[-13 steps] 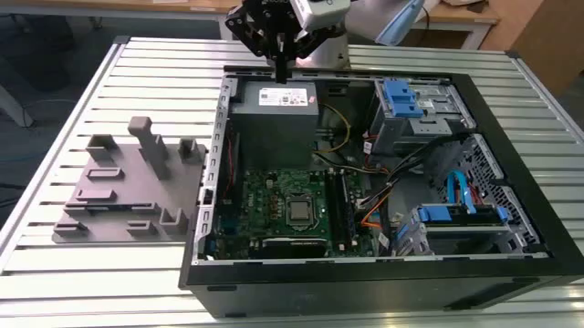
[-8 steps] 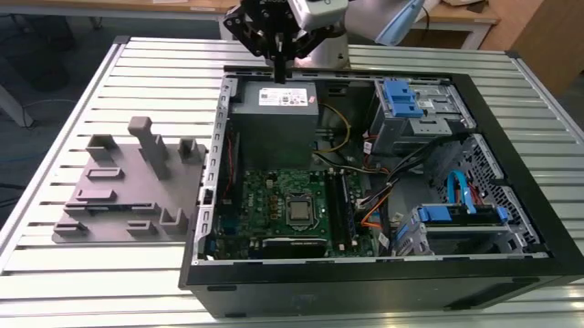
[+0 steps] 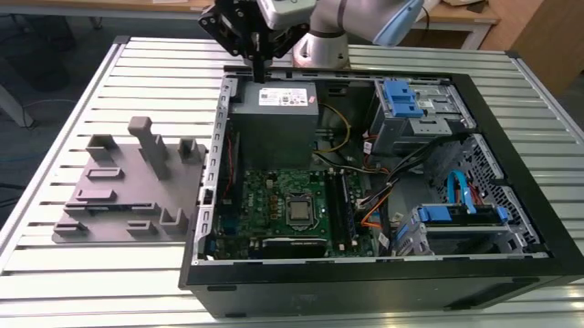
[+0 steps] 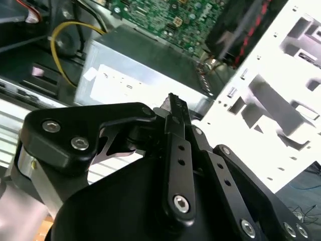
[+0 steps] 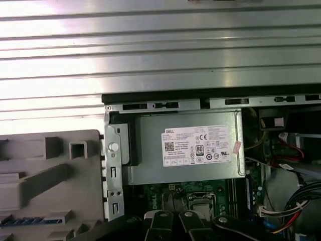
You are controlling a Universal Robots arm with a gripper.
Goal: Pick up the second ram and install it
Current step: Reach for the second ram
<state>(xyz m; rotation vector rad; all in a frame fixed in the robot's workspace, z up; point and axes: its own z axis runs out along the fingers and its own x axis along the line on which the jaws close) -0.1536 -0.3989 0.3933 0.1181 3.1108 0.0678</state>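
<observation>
My gripper (image 3: pixel 260 74) hangs above the back left corner of the open computer case (image 3: pixel 365 283), over the power supply (image 3: pixel 273 119). Its fingers (image 4: pixel 173 108) point down and are pressed together, with nothing seen between them. The second ram appears as a narrow dark strip with bluish chips (image 5: pixel 31 220), lying in a slot of the grey fixture tray (image 5: pixel 75 186). In the exterior view that tray (image 3: pixel 123 205) sits on the exterior view's left of the case, well apart from the gripper. The motherboard (image 3: pixel 273 191) lies inside the case with its long memory slots (image 3: pixel 340 205) beside the silver CPU (image 3: pixel 299 208).
The case lies on its side on a ribbed metal table (image 3: pixel 82 96). Cables (image 3: pixel 401 171), blue drive brackets (image 3: pixel 401 99) and a drive cage fill the case on the exterior view's right. Upright grey posts (image 3: pixel 150 147) rise from the tray.
</observation>
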